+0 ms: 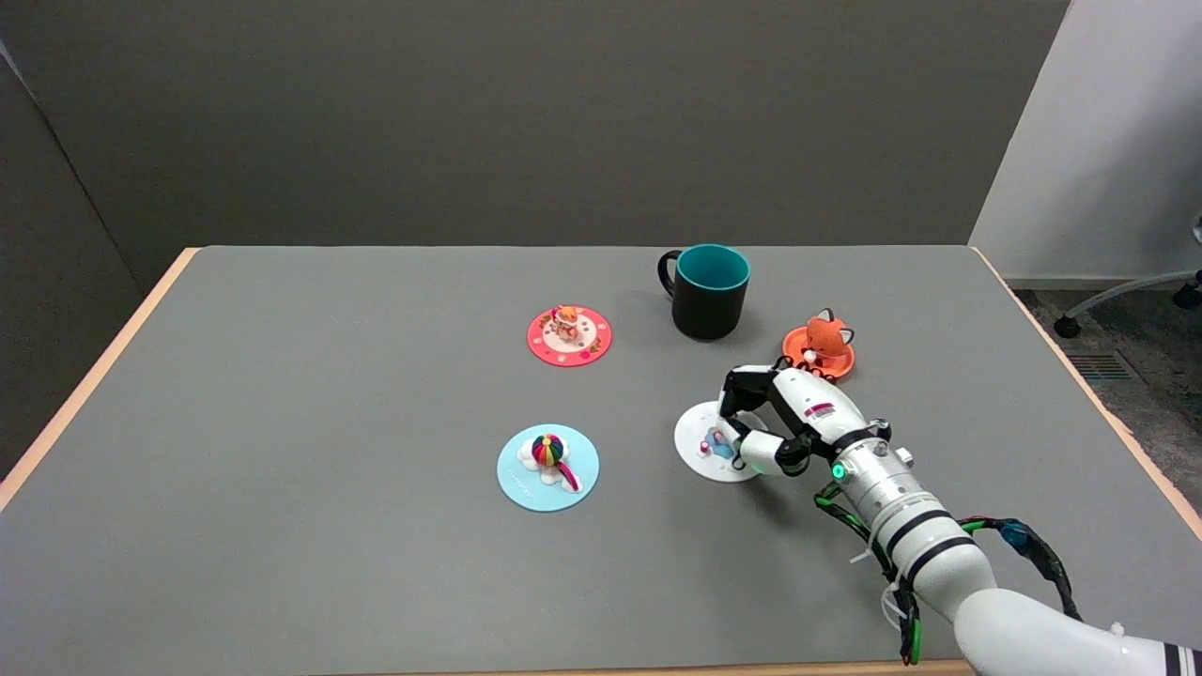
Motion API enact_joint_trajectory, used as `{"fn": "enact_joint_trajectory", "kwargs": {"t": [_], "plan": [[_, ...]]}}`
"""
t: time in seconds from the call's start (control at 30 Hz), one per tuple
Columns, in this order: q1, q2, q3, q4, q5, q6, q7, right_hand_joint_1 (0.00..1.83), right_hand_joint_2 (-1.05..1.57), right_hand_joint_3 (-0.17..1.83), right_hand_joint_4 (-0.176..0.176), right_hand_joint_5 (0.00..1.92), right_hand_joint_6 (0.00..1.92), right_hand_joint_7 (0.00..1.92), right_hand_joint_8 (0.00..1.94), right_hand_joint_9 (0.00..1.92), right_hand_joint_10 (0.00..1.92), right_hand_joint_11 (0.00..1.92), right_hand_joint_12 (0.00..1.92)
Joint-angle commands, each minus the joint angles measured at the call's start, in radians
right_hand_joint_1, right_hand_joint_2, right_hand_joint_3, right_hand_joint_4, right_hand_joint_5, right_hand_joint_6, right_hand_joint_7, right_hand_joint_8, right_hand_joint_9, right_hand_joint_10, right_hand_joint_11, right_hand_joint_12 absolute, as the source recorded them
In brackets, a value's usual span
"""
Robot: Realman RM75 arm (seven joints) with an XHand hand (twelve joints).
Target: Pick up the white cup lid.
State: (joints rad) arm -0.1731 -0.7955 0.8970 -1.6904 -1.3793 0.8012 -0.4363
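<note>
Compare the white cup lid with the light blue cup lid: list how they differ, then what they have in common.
The white cup lid is white; the light blue cup lid is pale blue.
The right hand reaches over the white lid, fingers at its small knob; nothing touches the blue lid.
The white lid is partly hidden by the hand; the blue lid shows whole, with a rainbow-striped ball on top.
Both are flat round discs lying on the grey table.

A grey surface with a pale wood edge carries a black mug, a red lid, a blue lid, an orange lid and the white cup lid.
</note>
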Motion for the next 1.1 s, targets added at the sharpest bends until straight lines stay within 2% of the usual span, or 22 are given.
{"fn": "enact_joint_trajectory", "kwargs": {"t": [0.03,0.2,0.8,1.1], "plan": [[-0.005,0.030,0.013,-0.017,0.001,-0.009,0.000,0.98,0.73,0.77,-0.063,0.84,0.35,0.68,0.72,0.61,0.66,0.50,0.21],[-0.005,0.037,0.024,-0.030,0.001,-0.016,-0.002,0.98,0.71,0.79,-0.073,0.84,0.30,0.72,0.65,0.63,0.62,0.49,0.21],[-0.010,0.052,0.033,-0.026,0.009,-0.056,-0.002,0.99,0.68,0.81,-0.064,0.81,0.27,0.78,0.54,0.64,0.56,0.48,0.22],[-0.043,0.061,0.130,-0.023,0.001,-0.220,-0.133,1.00,0.66,0.83,-0.061,0.80,0.27,0.77,0.49,0.62,0.50,0.47,0.22]]}}
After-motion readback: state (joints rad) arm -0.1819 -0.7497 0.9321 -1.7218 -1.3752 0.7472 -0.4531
